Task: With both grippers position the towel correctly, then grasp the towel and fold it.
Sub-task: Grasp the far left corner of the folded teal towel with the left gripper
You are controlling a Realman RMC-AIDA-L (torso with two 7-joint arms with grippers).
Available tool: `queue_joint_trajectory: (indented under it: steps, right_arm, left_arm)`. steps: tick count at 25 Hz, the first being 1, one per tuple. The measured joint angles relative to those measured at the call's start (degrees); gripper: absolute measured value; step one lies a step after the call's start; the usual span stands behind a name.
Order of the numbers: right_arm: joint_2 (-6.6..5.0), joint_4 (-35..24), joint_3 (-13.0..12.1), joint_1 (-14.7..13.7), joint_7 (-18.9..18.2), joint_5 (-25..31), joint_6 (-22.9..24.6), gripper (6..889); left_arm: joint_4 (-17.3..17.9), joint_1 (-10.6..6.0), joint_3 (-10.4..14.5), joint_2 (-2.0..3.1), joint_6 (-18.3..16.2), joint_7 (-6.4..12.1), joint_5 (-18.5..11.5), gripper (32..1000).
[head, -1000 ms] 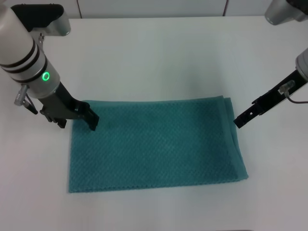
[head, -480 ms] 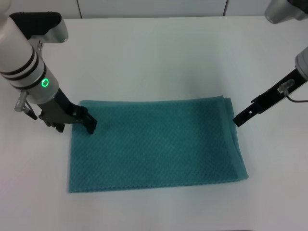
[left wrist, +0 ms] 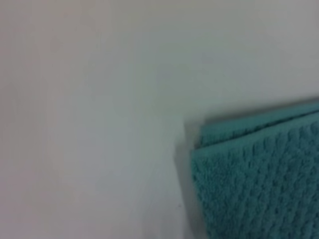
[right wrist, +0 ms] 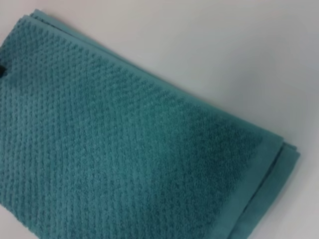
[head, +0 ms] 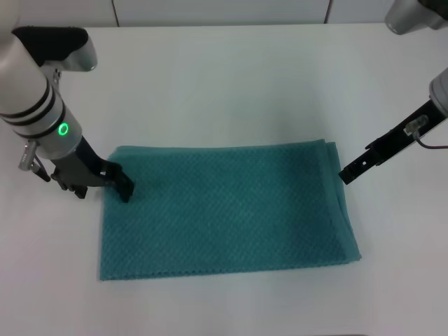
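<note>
one towel (head: 227,210) and two grippers are in view, nothing else loose. the towel is teal with a dimpled weave and lies flat on the white tabletop (head: 231,84), a wide rectangle already doubled over: stacked layers show along its right edge in the head view and at the corners in both wrist views. the left gripper (head: 124,190) is down at the towel's far left corner, its black tip on or just above the cloth near the left edge; it is open. the right gripper (head: 348,175) hangs just beside the towel's far right corner, over bare tabletop, its slim black tip apart from the cloth; its state cannot be told. nothing stands between either gripper and the towel. bare tabletop runs all around the cloth, widest on the far side and narrowest along the near edge. the far border of the tabletop meets a pale wall (head: 224,10).
</note>
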Motion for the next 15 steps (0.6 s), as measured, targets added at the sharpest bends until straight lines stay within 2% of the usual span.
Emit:
queue_joint_trajectory:
  steps: [4,15]
  right_arm:
    - [0.0,0.0,0.0,0.0,0.0,0.0,0.1,854]
    - [0.0,0.0,0.0,0.1,0.1,0.0,0.2,854]
  left_arm:
    - [-0.9,0.01,1.0,-0.17,-0.7,-0.03,0.0,860]
    - [-2.0,-0.23,1.3,-0.51,-1.4,-0.05,0.0,858]
